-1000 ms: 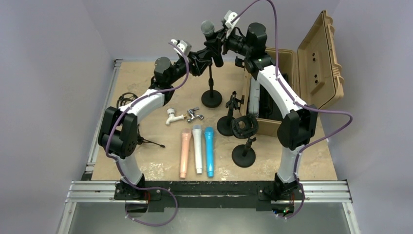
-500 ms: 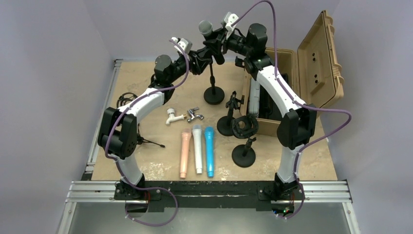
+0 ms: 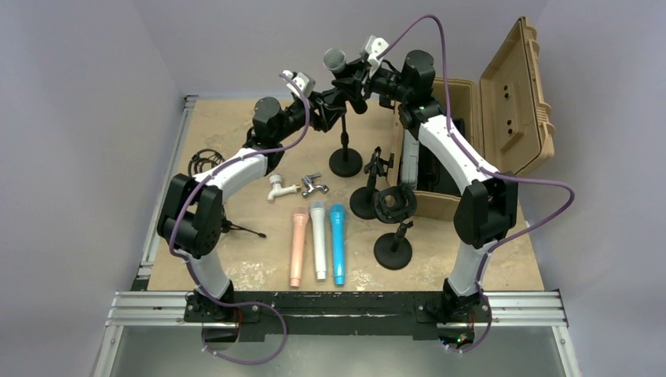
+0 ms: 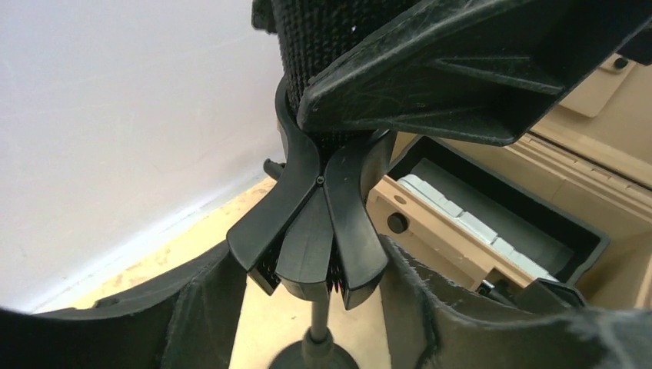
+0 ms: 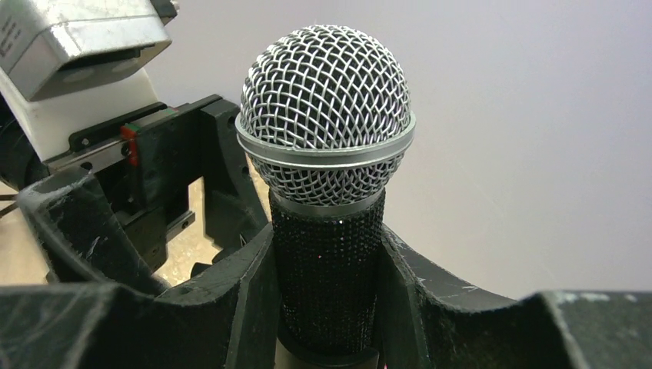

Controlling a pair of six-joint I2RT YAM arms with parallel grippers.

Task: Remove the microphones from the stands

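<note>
The microphone (image 5: 327,177) sits in the clip (image 4: 315,207) of the stand (image 3: 345,162), raised high over the desk (image 3: 228,133) at twelve o'clock. Its head is a round ball of silver wire mesh ringed by a metal band. Its body is a black cylinder with a fine glittery grain.

The right gripper (image 5: 327,265) has its jaws closed on that body, with scuffed matte black plastic pressing both sides just under the head. The clip is smooth black plastic, forked into curved wings on a thin pole above a round base. The left gripper (image 4: 311,254) straddles the clip from nine o'clock; I cannot tell whether its jaws squeeze it.

At two o'clock stands an open tan case (image 3: 510,102), with two spare stands (image 3: 393,239) just beside it. Toward six o'clock a pink mic (image 3: 298,247), a white mic (image 3: 318,239) and a blue mic (image 3: 338,243) lie side by side. A white tap (image 3: 277,187) and a chrome tap (image 3: 314,185) lie just beyond them.
</note>
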